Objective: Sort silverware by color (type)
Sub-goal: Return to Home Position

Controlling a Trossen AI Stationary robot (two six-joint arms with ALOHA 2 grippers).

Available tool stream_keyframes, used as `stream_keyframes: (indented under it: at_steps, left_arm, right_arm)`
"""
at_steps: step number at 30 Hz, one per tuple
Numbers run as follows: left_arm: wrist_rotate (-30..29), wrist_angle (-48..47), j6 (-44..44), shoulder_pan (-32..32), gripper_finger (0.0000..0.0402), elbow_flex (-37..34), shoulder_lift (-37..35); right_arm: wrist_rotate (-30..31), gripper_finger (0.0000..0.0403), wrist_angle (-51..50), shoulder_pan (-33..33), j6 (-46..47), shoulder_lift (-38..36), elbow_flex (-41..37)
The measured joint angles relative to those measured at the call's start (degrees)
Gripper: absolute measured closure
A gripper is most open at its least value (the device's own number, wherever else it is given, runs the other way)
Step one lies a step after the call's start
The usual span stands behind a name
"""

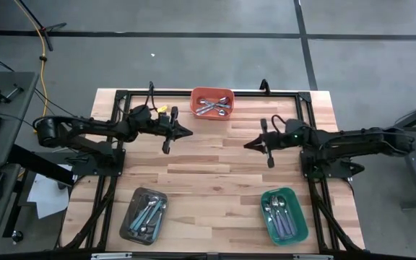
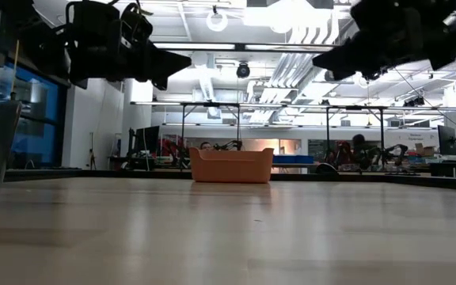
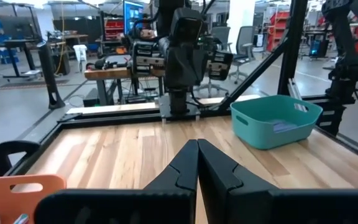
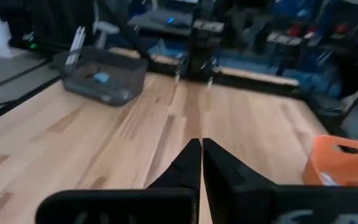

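All the spoons lie in three trays. Plain silver spoons (image 1: pixel 213 107) lie in the orange tray (image 1: pixel 212 94) at the table's far middle. Light blue-handled spoons (image 1: pixel 147 214) lie in the grey tray (image 1: pixel 130 219) at the near left. Purple-handled spoons (image 1: pixel 280 214) lie in the green tray (image 1: pixel 295 217) at the near right. My left gripper (image 1: pixel 189 132) hovers shut and empty above the table, left of the orange tray. My right gripper (image 1: pixel 247 145) hovers shut and empty right of the table's middle. Their tips point at each other.
A black metal frame (image 1: pixel 215 92) runs along the table's far edge and sides. The bare wood (image 1: pixel 215 180) between the three trays is free room. The orange tray shows in the low view (image 2: pixel 231 165) far back, with both arms high above the tabletop.
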Motion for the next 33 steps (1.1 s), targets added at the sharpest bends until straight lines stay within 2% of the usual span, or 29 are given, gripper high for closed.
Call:
stream_keyframes:
  at_steps: [7, 15, 22, 26, 33]
  left_arm:
    - [-0.5, -0.4, 1.3, 0.1, 0.0401, 0.0, 0.3]
    - [-1.3, -1.1, 2.2, 0.4, 0.0401, 0.0, 0.3]
    - [-1.5, -1.1, 2.3, 0.5, 0.0401, 0.0, 0.3]
    - [-1.5, -1.2, 2.2, 0.5, 0.0401, 0.0, 0.3]
    - [-1.5, -0.6, 2.8, 0.5, 0.0401, -0.9, 0.3]
  right_arm:
    - [3.2, 0.0403, 10.6, -0.4, 2.2, -7.6, -9.8]
    - [3.1, 0.0403, 11.6, -1.4, 6.4, -18.0, -17.1]
    - [2.6, 0.0403, 8.7, -3.7, 7.7, -24.5, -19.5]
    - [-0.8, 0.0403, 7.8, -5.2, 9.3, -26.1, -19.5]
    - [-1.3, 0.0403, 6.5, -7.8, 8.4, -27.3, -19.5]
